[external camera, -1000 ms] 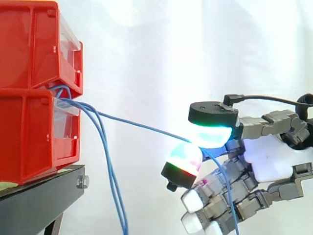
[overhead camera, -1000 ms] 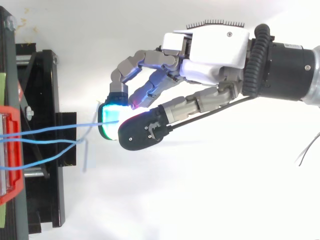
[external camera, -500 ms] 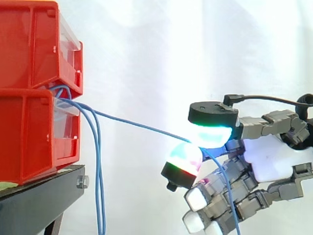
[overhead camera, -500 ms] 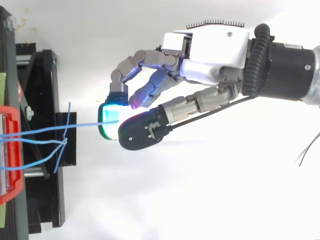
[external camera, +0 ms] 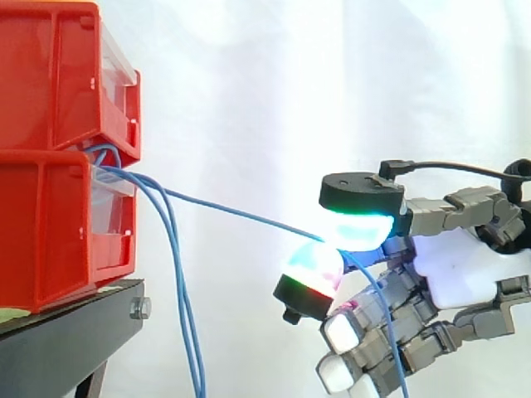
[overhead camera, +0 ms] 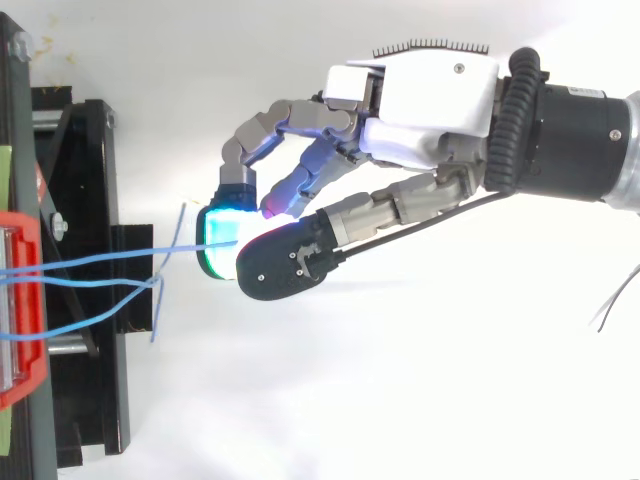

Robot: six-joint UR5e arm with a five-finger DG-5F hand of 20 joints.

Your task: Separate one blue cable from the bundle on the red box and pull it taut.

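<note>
A bundle of thin blue cables (external camera: 104, 157) comes out between two stacked red boxes (external camera: 50, 157) at the left. One blue cable (external camera: 241, 215) runs in a nearly straight line from the boxes down to my hand (external camera: 465, 265), pinched between the cyan-glowing thumb pad (external camera: 358, 228) and a fingertip (external camera: 311, 269). In the top view the same cable (overhead camera: 120, 255) stretches from the red box (overhead camera: 20, 300) to the glowing pads (overhead camera: 222, 232) of the hand (overhead camera: 420, 95). Two other cables (external camera: 178, 282) hang loose below the boxes.
The red boxes rest on a black stand (external camera: 66, 340), whose frame (overhead camera: 85, 280) lies at the left in the top view. A white curtain is behind. Open room lies between stand and hand.
The hand stays in place, pinching the cable. The loose hanging cables keep swinging left and right, and the lower fingers have shifted slightly.
</note>
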